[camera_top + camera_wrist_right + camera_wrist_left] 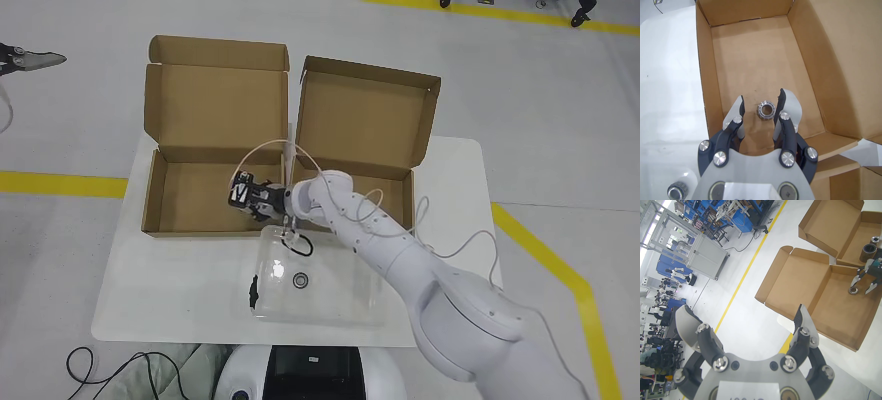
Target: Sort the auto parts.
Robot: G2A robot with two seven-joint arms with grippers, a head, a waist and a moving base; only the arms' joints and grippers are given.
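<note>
On the floor of the left cardboard box (190,200), toward its right end, a small silver roller bearing (766,111) sits with its bore facing up. The right gripper (762,95) hangs directly over it, released, with its fingers spread and one on each side of the bearing. One finger is just beside the part, and whether it touches cannot be told. The other finger stands clearly apart from it.

The box has its lid folded back and stands on a white table (130,290). Right beside it stands a second open cardboard box (365,115), and two dark cylinders (869,251) stand upright inside that one.

In front of both boxes, nearer the robot, lies a clear plastic tray (340,300). It holds a second bearing (676,190) of the same kind, and a thin black loop (298,243) lies at its rear edge.

The left gripper (743,309) is held high and well off to the side of the table, above grey floor crossed by a yellow line. Its fingers are wide apart and grasp nothing.
</note>
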